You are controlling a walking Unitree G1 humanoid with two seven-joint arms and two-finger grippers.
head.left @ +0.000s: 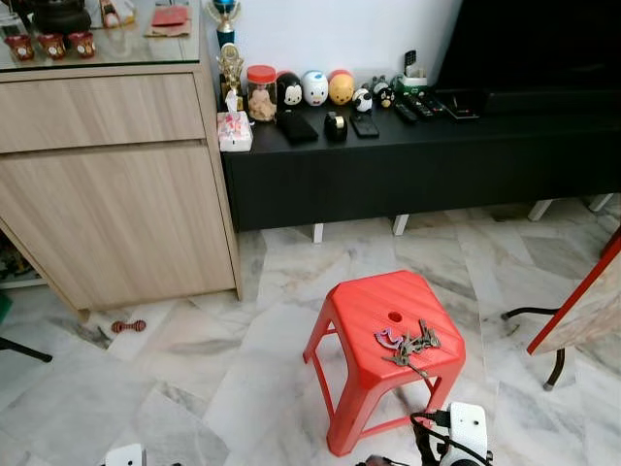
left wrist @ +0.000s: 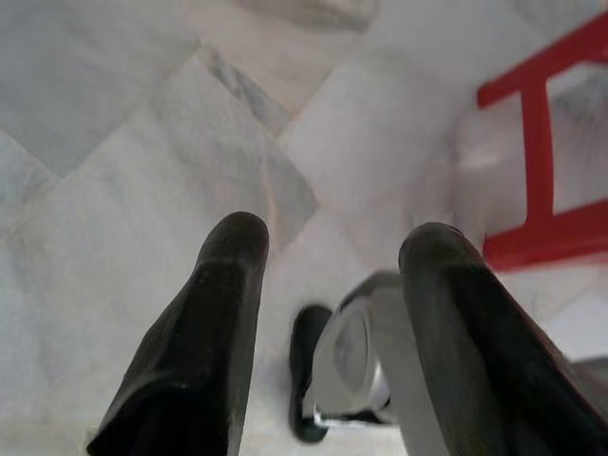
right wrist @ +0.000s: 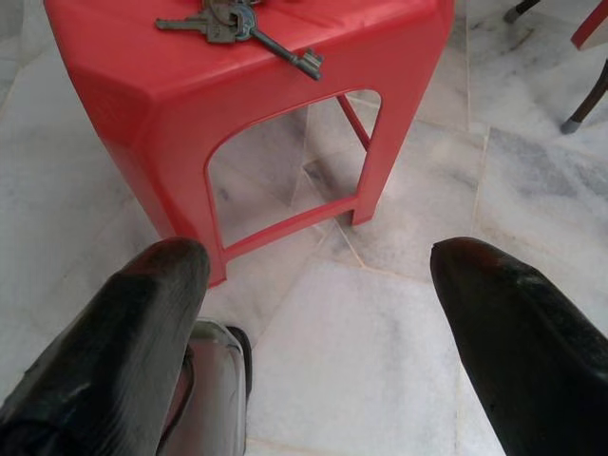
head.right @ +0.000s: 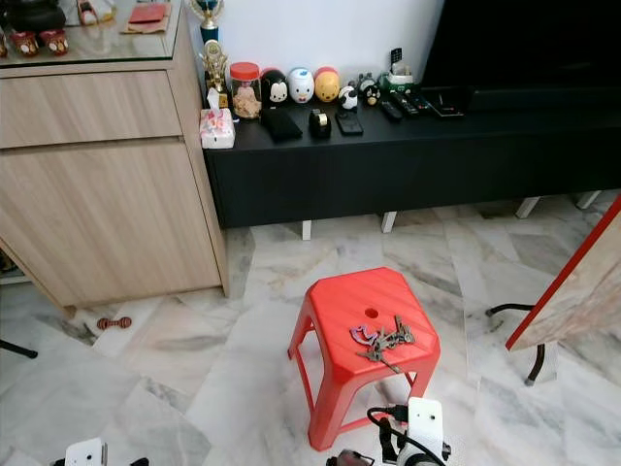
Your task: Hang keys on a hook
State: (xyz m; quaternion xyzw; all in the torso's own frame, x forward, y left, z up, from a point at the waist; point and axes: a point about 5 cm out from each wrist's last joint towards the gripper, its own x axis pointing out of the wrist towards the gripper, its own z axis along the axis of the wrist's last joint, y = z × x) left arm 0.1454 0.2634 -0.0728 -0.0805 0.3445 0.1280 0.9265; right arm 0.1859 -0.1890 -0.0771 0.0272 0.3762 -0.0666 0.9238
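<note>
A bunch of keys (head.left: pixel 408 344) with a pink tag lies on the top of a red plastic stool (head.left: pixel 364 309) on the marble floor. In the right wrist view the keys (right wrist: pixel 237 24) lie on the stool (right wrist: pixel 171 85) ahead of my right gripper (right wrist: pixel 318 313), which hangs open low beside the stool. My left gripper (left wrist: pixel 332 313) hangs open over the floor, with a stool leg (left wrist: pixel 541 142) off to one side. The right wrist (head.left: pixel 464 432) shows at the bottom edge of the left eye view.
A light wood cabinet (head.left: pixel 107 194) stands at the left. A long black TV console (head.left: pixel 408 155) along the wall carries figurines, a jar and remotes. A red-framed board (head.left: pixel 582 301) leans at the right. A small red dumbbell toy (head.left: pixel 127 326) lies on the floor.
</note>
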